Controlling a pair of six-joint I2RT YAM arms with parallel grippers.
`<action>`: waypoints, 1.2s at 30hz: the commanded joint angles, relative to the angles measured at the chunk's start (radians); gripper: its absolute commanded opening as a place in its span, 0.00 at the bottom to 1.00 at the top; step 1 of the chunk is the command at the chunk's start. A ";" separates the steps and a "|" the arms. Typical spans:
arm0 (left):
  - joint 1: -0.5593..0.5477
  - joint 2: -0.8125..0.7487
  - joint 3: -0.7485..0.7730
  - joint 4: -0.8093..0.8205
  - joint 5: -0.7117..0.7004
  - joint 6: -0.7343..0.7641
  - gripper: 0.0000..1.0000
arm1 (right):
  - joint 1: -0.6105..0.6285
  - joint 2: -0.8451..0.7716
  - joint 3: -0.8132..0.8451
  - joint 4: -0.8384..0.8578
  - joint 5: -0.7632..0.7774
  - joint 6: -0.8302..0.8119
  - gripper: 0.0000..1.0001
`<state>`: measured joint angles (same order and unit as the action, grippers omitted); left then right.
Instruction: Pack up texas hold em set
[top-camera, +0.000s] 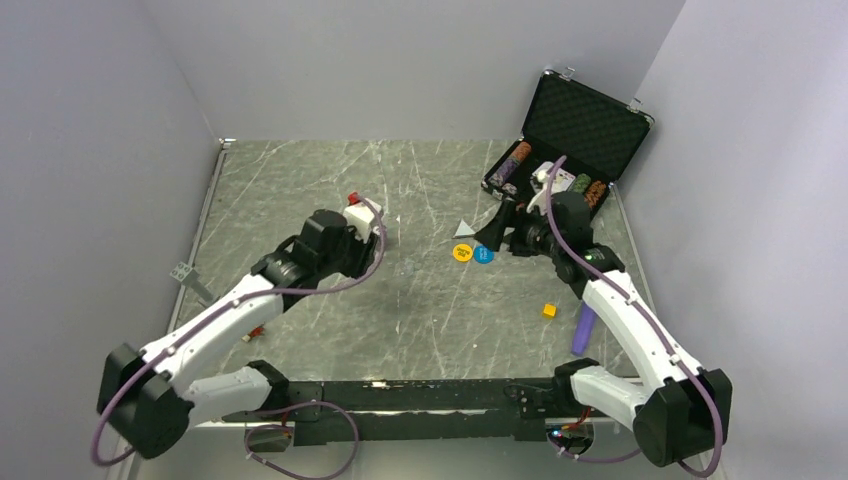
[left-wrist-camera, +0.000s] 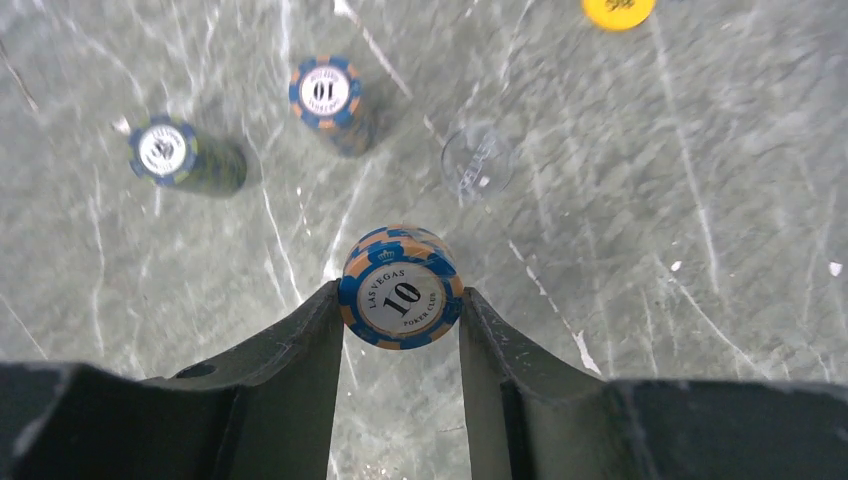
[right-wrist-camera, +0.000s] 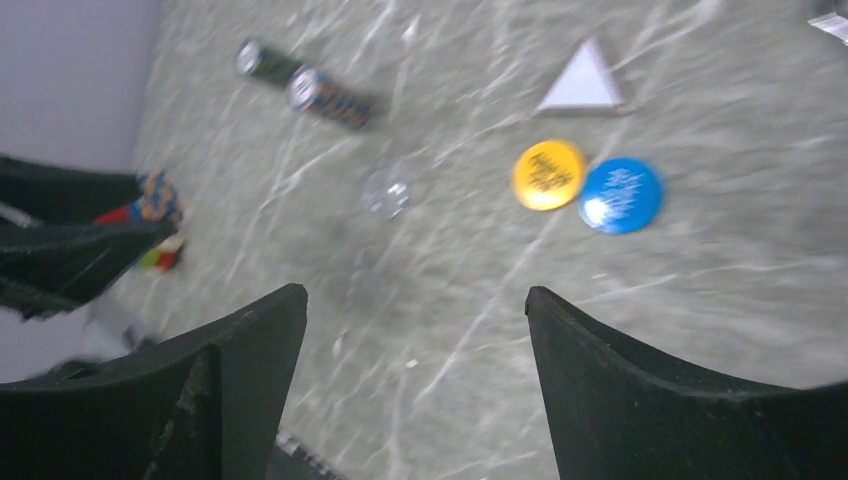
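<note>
The left hand is clamped tight on a chip stack, one finger on each side of it (the top chip is blue and orange, marked 10). This is at lower centre of the left wrist view. Two more rest on the worktop in the upper left of that view: a blue-orange stack and a dark stack, set apart from each other. A clear disc lies flat just above centre.

The right hand stands wide open with nothing between its fingers. In the upper right of its view a yellow disc and a blue disc lie flat, touching edge to edge, with a white triangle near them, higher in the frame.

In the top view the case sits open at the upper right, lid raised, with chip rows in its base. The right arm reaches close beside it. A yellow cube and a purple stick lie near each other at lower right.
</note>
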<state>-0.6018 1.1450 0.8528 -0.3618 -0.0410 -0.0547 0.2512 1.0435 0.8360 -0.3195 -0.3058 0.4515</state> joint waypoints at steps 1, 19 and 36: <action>-0.046 -0.128 -0.058 0.122 0.017 0.125 0.00 | 0.085 0.018 -0.013 0.105 -0.184 0.135 0.84; -0.203 -0.285 -0.127 0.212 0.207 0.251 0.00 | 0.399 0.228 0.114 0.268 -0.238 0.332 0.71; -0.239 -0.273 -0.126 0.211 0.183 0.254 0.00 | 0.496 0.335 0.192 0.263 -0.254 0.300 0.56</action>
<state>-0.8314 0.8688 0.7017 -0.1993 0.1356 0.1829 0.7288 1.3605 0.9714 -0.0956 -0.5346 0.7589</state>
